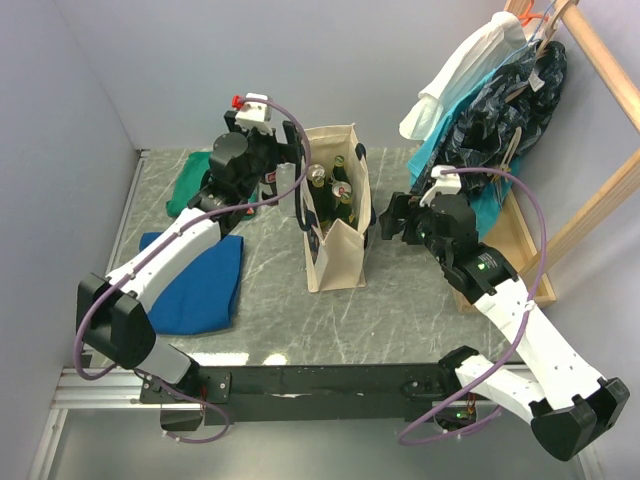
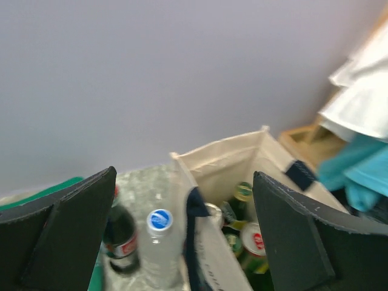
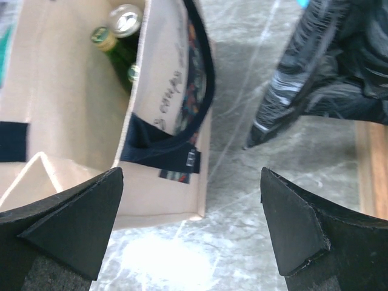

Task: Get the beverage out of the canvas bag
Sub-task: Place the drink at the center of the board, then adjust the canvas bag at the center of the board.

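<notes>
The canvas bag (image 1: 335,255) stands upright in the middle of the top view. The drinks are inside it, packed close together: green bottles (image 1: 340,190) and a can (image 3: 125,18) with a shiny silver top, seen at the upper left of the right wrist view. The left gripper (image 2: 185,182) hangs near the bag's upper left corner in the top view, its fingers wide apart and holding nothing. The right gripper (image 3: 191,176) is just to the right of the bag, not touching it, with its fingers wide apart and empty too. I think the bag could tip or slide if a bottle gets pulled up while nothing holds the bag down, because it is tall and its cloth walls are soft. A navy handle (image 3: 154,145) droops by the opening, so a finger could catch in the loop and drag the whole bag. The bottles are smooth, round glass, so they could slip or bang together. In the lower left of the left wrist view, a dark bottle (image 2: 121,239) and a clear bottle (image 2: 160,219) with a blue cap stand just beside the bag, and a bump could knock them over. The bag is cream, rough woven cloth, shaped like a box. The table (image 1: 400,310) looks like gray stone, hard and slick.
</notes>
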`<act>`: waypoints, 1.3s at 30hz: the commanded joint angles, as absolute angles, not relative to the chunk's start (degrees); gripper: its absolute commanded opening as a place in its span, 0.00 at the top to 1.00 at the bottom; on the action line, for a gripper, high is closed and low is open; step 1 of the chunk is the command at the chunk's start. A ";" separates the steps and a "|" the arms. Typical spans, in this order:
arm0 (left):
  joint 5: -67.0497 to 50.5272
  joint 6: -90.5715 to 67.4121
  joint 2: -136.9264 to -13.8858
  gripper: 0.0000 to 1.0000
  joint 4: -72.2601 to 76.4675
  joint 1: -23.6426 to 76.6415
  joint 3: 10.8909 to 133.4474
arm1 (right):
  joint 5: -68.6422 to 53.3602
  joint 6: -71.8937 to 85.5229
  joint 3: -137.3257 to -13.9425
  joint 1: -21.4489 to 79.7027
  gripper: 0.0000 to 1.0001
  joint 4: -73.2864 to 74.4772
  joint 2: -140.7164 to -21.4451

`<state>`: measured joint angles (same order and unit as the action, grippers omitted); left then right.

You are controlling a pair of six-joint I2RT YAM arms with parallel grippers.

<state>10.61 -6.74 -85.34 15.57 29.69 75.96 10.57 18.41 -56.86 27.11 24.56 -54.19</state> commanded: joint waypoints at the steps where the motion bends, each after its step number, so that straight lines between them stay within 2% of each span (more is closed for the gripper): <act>1: -3.14 -10.28 -84.19 0.01 8.45 30.23 82.08 | 6.69 19.33 -56.69 26.81 0.00 19.69 -53.53; 3: -7.97 -10.37 -84.72 0.01 4.85 30.76 84.62 | 5.20 19.51 -56.95 26.89 0.00 18.81 -54.40; 10: -13.62 -9.41 -87.36 0.03 0.00 33.04 87.54 | 0.63 20.92 -55.37 26.81 0.00 14.86 -55.81; 14: -16.87 -8.70 -89.55 0.05 -3.95 34.71 88.24 | -2.81 21.18 -55.11 26.81 0.04 14.06 -57.91; 19: -17.49 -7.73 -90.26 0.09 -5.97 36.65 87.63 | -5.27 21.71 -54.58 26.89 0.21 13.01 -59.41; 25: -18.19 -7.56 -90.09 0.09 -6.33 37.44 86.66 | -4.22 21.36 -53.79 26.72 0.35 13.97 -60.03; 26: -18.37 -7.65 -90.17 0.10 -6.33 37.53 86.14 | -4.74 21.01 -53.70 26.89 0.47 14.24 -59.94; 29: -19.07 -8.00 -90.61 0.11 -6.42 37.97 85.17 | -6.85 19.60 -53.09 26.81 0.62 14.94 -59.68; 33: -19.42 -8.00 -91.40 0.12 -7.21 39.11 85.17 | -11.06 17.67 -52.82 26.89 0.66 16.95 -59.76; 39: -18.72 -7.38 -92.55 0.15 -8.79 40.87 85.78 | -12.75 15.38 -53.17 26.81 0.63 20.73 -60.82</act>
